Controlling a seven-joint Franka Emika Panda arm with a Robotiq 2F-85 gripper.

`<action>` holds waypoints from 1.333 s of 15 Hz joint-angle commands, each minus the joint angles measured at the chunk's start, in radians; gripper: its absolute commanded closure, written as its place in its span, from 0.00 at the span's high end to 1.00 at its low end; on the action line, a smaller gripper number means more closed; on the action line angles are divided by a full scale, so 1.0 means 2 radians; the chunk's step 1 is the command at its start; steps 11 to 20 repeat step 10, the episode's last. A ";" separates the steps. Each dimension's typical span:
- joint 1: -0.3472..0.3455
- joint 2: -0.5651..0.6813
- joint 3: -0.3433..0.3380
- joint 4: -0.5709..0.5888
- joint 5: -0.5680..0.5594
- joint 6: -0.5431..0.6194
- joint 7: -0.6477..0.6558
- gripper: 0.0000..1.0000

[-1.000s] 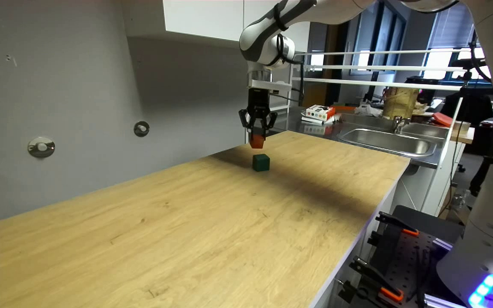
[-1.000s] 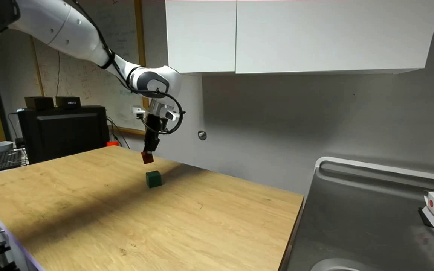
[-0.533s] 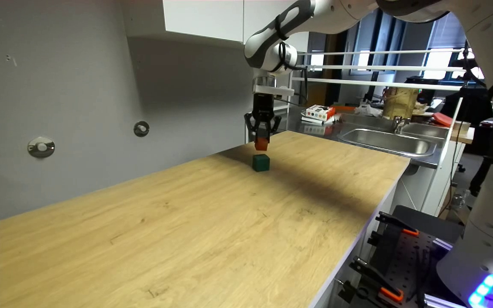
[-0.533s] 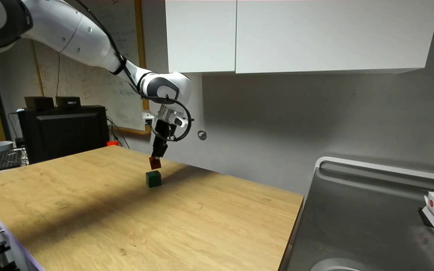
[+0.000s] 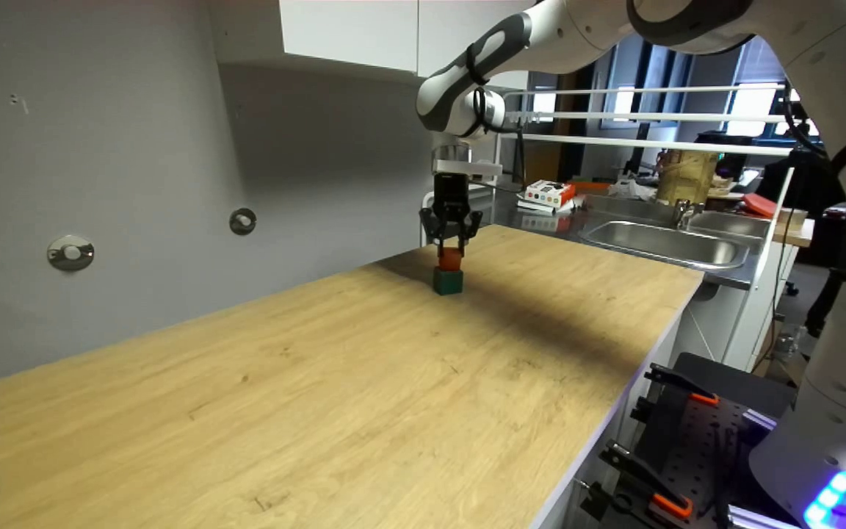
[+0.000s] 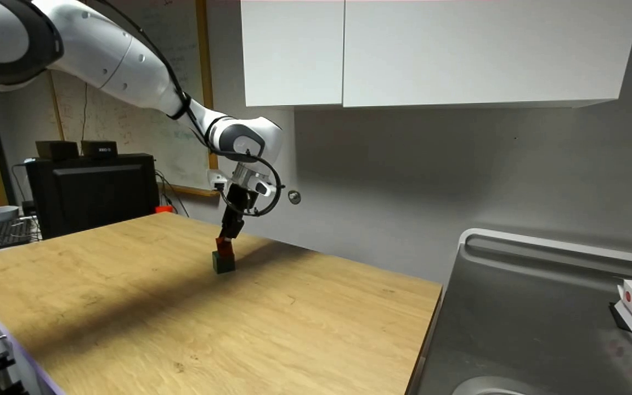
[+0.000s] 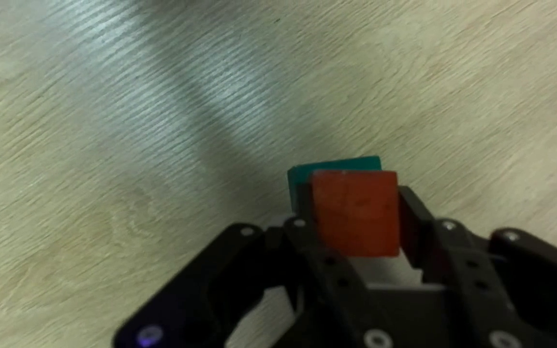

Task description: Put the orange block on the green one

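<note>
The orange block sits directly over the green block and appears to touch its top in both exterior views. The green block rests on the wooden table. My gripper points down with its fingers on two sides of the orange block. In the wrist view the orange block lies between the black fingers, which look pressed to its sides. The green block shows behind it along the top and left, a little offset and turned. The rest of its top is hidden.
The wooden table carries the blocks near its far edge by the grey wall. White cabinets hang above. A metal sink and a small box are beyond the table's end. A black monitor stands behind.
My gripper first moved sideways with the orange block until over the green block, then came down. The gap between the blocks has closed. The green block has not moved.
</note>
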 commanded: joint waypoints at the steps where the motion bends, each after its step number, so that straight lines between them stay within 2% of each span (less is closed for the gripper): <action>1: 0.001 0.012 0.001 0.022 0.008 -0.025 -0.003 0.39; 2: 0.002 0.013 0.001 0.023 0.008 -0.029 -0.003 0.68; 3: 0.003 0.014 0.002 0.023 0.008 -0.032 -0.003 0.69; 4: 0.004 0.015 0.002 0.024 0.007 -0.035 -0.002 0.74; 7: 0.006 0.019 0.002 0.027 0.007 -0.043 -0.002 0.97; 8: 0.007 0.020 0.002 0.029 0.007 -0.049 -0.001 1.00; 20: 0.008 0.020 0.001 0.031 0.006 -0.059 0.002 1.00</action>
